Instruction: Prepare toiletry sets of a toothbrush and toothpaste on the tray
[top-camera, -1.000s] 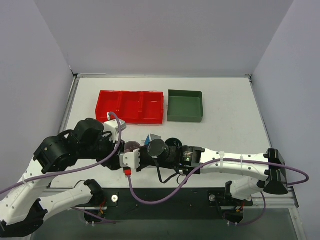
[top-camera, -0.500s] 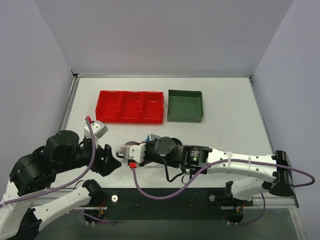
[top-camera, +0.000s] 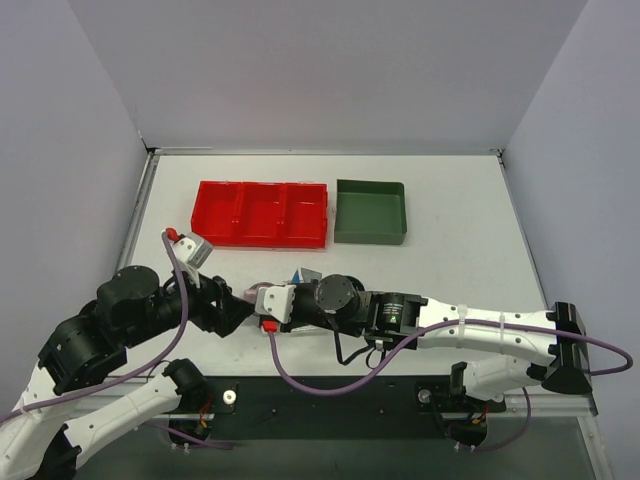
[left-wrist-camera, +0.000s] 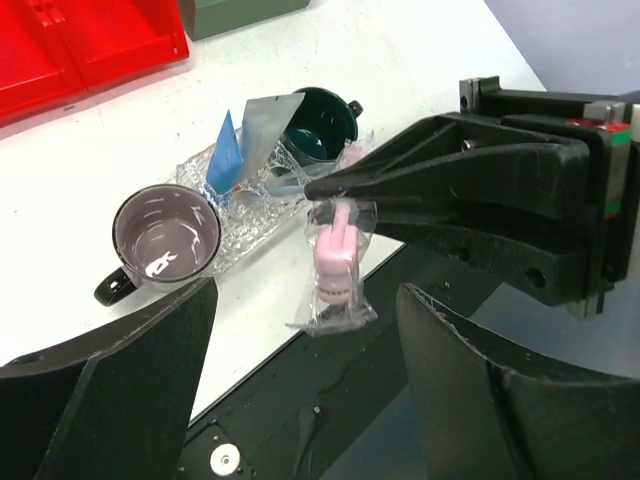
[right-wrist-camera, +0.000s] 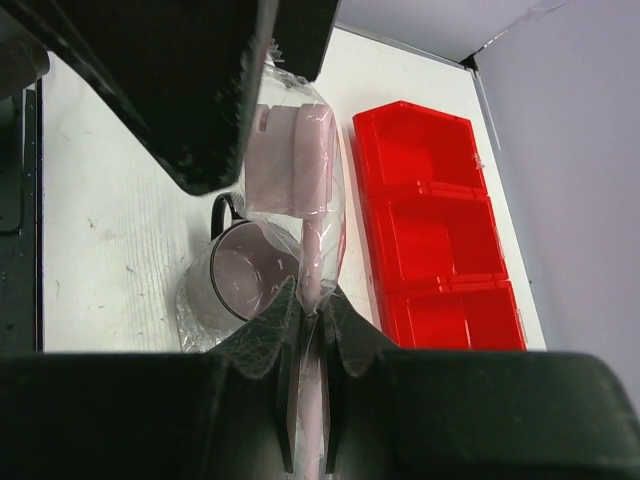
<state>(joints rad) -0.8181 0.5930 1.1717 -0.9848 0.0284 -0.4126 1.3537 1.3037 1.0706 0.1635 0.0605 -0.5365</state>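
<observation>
The clear bumpy tray (left-wrist-camera: 255, 215) lies near the table's front edge. On it the light-blue toothbrush (left-wrist-camera: 225, 155) leans beside a flat whitish tube end, the toothpaste (left-wrist-camera: 265, 120), whose cap is hidden. My right gripper (left-wrist-camera: 315, 188) (right-wrist-camera: 310, 300) is shut on a pink piece in a clear wrapper (left-wrist-camera: 337, 265) (right-wrist-camera: 290, 155), which hangs high above the table, inside its front edge. My left gripper (left-wrist-camera: 305, 300) stands wide open, one finger on each side of the hanging wrapper without touching it. In the top view both grippers meet near the front edge, the right gripper (top-camera: 252, 297) facing left.
A grey cup (left-wrist-camera: 167, 235) and a dark green cup (left-wrist-camera: 318, 128) sit at the tray's two ends. A red three-compartment bin (top-camera: 262, 213) and a dark green square bin (top-camera: 371, 211) stand at the back. The black base rail runs below the table edge.
My left gripper has opened wide and risen slightly, off the pink wrapped piece. The right gripper keeps hold of it and has shifted slightly right.
</observation>
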